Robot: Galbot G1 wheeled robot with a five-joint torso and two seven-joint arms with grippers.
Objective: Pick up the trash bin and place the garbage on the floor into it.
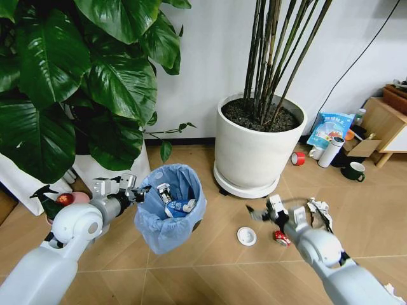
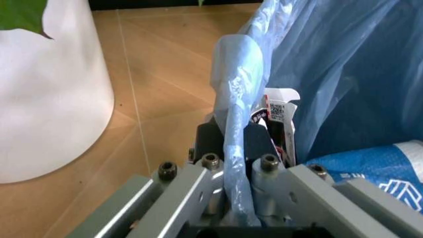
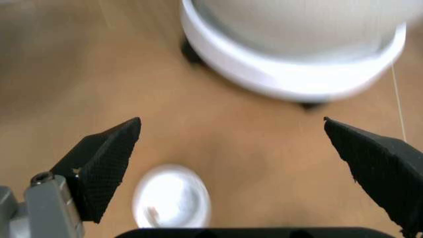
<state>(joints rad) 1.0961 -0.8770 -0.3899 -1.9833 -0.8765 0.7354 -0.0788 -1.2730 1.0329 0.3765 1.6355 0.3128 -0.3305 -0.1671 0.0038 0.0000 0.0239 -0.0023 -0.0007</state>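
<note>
The trash bin (image 1: 170, 213), small, round and lined with a crinkly light-blue bag, stands on the wooden floor. My left gripper (image 1: 141, 192) is shut on its left rim; in the left wrist view the left gripper (image 2: 241, 134) pinches the bag-covered rim (image 2: 238, 74). Inside lie a small carton (image 2: 278, 111) and a blue-white packet (image 2: 377, 163). My right gripper (image 1: 278, 210) hovers open low over the floor, near the garbage: a white round lid (image 1: 246, 236), a crushed red can (image 1: 281, 238) and a crumpled paper wad (image 1: 321, 206). The right gripper (image 3: 241, 153) has the lid (image 3: 172, 196) just beyond one finger.
A large white plant pot (image 1: 257, 146) on a wheeled base (image 3: 290, 64) stands behind the litter. A leafy plant in another white pot (image 1: 105, 168) is at the left. A blue snack bag (image 1: 331, 129), tumbler (image 1: 331, 151), mug (image 1: 354, 170) and wooden furniture (image 1: 388, 121) stand at the right.
</note>
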